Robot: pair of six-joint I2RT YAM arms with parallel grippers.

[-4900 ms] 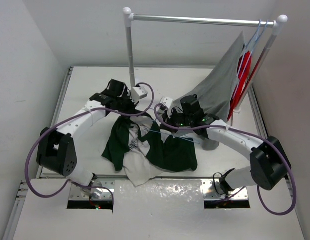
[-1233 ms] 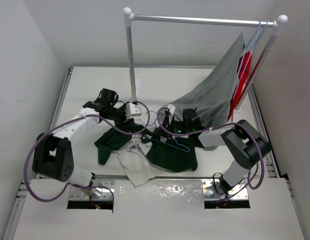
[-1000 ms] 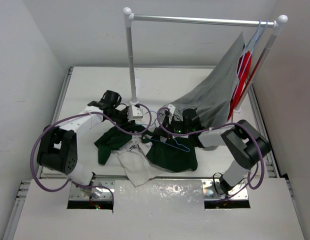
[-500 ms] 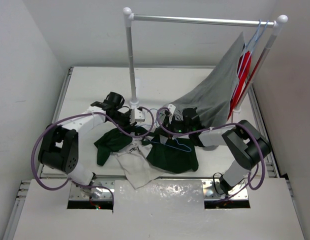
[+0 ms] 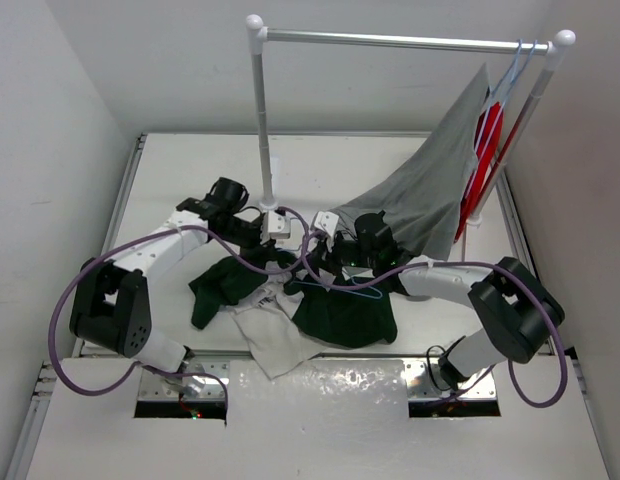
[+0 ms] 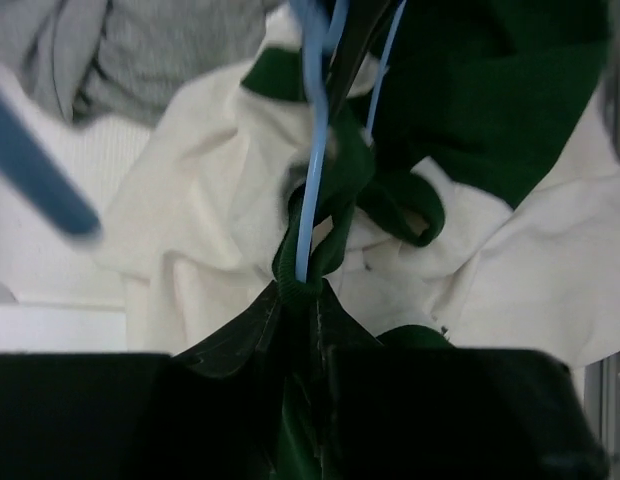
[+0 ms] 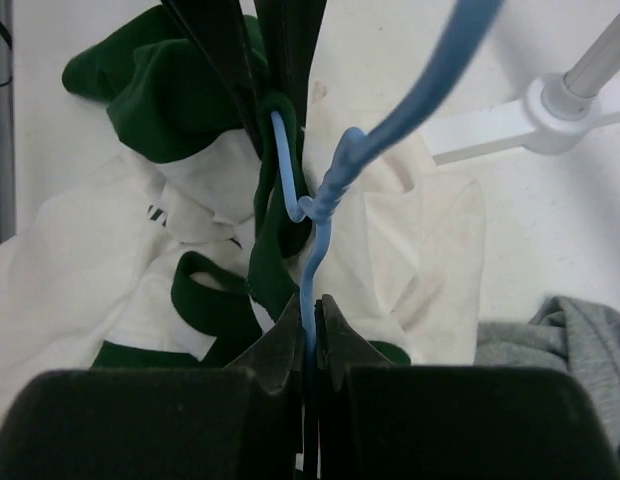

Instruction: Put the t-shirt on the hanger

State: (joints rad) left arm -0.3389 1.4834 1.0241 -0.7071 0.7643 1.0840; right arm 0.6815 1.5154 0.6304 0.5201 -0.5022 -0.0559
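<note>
Left wrist view: the left gripper [image 6: 302, 300] is clenched on the dark green collar of the t-shirt [image 6: 180, 240], and the hanger [image 6: 313, 150] wire passes just there. The right gripper [image 7: 309, 311] pinches the hanger wire tightly. The t-shirt lies crumpled on the table [image 5: 190, 170], between both arms.

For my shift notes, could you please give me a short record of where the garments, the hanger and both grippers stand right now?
t-shirt: crumpled on the table
hanger: light-blue wire, running into the green collar loop
left gripper: shut on the collar
right gripper: shut on the hanger's wire
rack: grey shirt and red garment hanging at its right end
task state: t-shirt not yet on the hanger
</note>
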